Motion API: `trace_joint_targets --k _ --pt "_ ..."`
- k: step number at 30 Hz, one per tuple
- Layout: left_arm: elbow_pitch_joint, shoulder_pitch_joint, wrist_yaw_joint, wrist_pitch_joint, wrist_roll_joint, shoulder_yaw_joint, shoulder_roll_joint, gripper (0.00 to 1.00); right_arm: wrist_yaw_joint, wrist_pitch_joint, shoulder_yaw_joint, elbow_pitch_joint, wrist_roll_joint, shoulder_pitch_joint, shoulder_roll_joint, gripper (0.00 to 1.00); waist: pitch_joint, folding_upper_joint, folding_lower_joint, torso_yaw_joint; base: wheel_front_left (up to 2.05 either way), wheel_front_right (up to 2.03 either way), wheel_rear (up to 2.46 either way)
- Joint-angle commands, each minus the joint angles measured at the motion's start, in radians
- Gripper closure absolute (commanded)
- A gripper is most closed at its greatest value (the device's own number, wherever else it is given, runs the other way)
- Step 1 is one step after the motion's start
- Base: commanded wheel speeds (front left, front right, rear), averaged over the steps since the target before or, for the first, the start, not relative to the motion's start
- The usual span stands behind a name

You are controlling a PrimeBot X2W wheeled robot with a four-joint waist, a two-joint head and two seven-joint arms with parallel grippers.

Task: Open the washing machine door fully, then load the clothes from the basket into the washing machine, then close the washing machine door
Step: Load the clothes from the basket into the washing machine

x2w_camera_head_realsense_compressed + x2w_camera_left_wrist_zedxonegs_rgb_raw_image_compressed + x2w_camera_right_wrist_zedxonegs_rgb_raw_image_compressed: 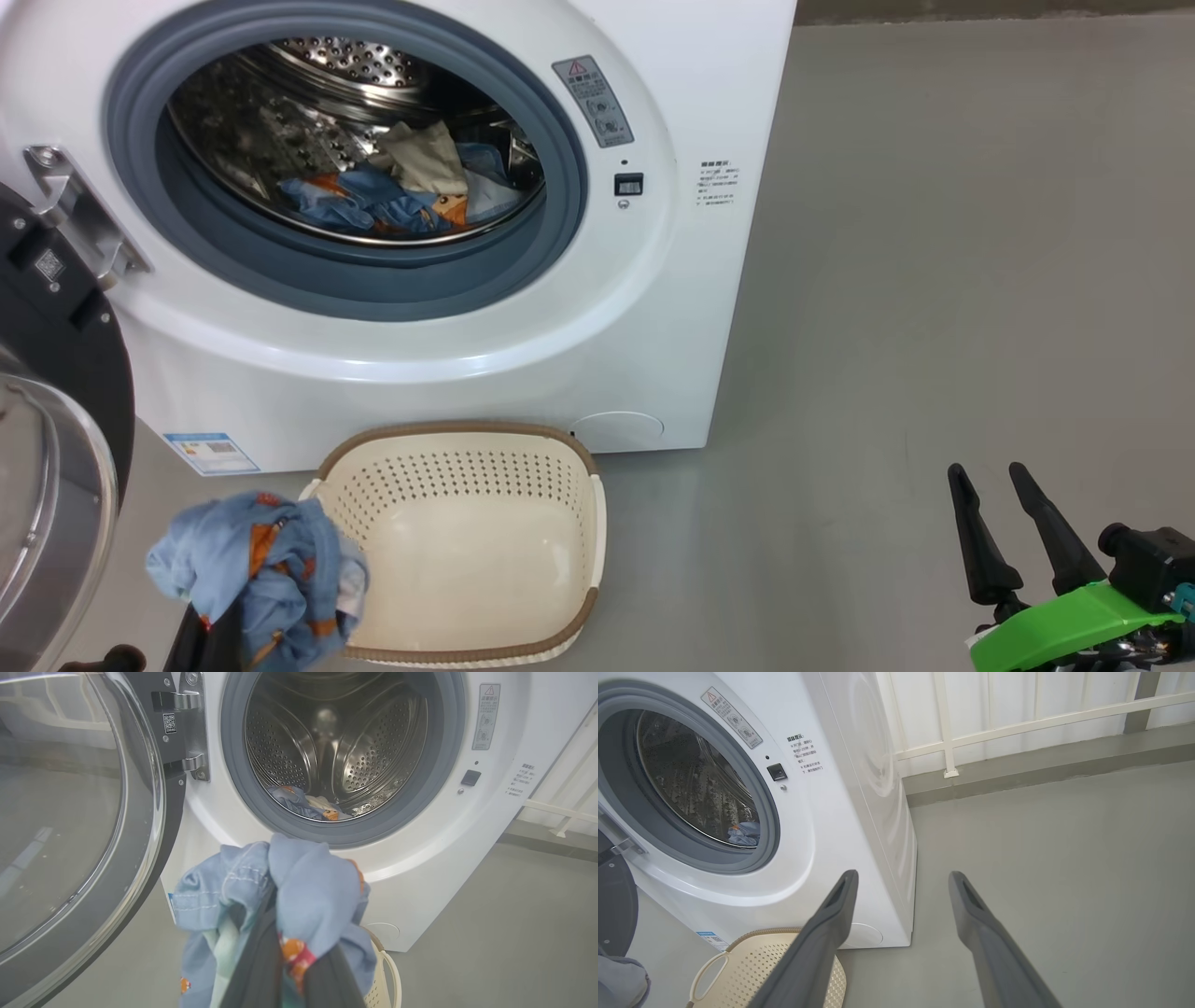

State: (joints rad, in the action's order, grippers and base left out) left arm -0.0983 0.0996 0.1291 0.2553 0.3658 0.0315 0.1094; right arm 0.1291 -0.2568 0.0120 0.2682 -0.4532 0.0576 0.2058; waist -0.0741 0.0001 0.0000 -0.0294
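Head view: the washing machine (691, 112) stands with its door (56, 355) swung wide to the left, clothes (392, 191) lying in the drum (280, 121). The basket (597, 532) sits on the floor (934, 280) just before it. The left gripper (217, 627) is clamped on a blue garment (271, 560) at the basket's left edge. The right gripper (986, 471) hangs well to the right, fingers apart.

Left wrist view: the garment bunches over the closed fingers (257, 961), before the drum's mouth.

Right wrist view: both fingers (831, 914) spread above the floor.
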Motion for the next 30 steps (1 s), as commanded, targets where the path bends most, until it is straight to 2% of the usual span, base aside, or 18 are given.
trace_joint_targets --k 1,9,20,30 --pt "0.032 -0.028 0.002 0.006 -0.012 0.039 0.008 1.0 0.002 -0.005 0.016 -0.029 -0.006 -0.007 0.01 0.0 -0.007 -0.0001 0.0 0.003 0.0 0.0 0.0" --pt "0.024 -0.129 0.002 0.006 -0.003 0.009 0.021 1.0 0.002 -0.005 0.011 -0.039 -0.002 0.023 -0.002 0.0 -0.072 -0.0001 0.0 0.013 0.0 0.0 0.0" --pt "0.005 -0.41 0.002 0.006 0.027 -0.004 0.083 1.0 0.002 -0.005 0.019 -0.05 0.011 0.092 -0.039 0.0 -0.204 -0.0001 0.0 0.067 0.0 0.0 0.0" --pt "-0.176 -0.702 0.002 0.006 0.094 0.009 0.124 1.0 0.002 -0.005 0.036 -0.055 0.018 0.152 -0.069 0.0 -0.3 -0.0001 0.0 0.136 0.0 0.0 0.0"
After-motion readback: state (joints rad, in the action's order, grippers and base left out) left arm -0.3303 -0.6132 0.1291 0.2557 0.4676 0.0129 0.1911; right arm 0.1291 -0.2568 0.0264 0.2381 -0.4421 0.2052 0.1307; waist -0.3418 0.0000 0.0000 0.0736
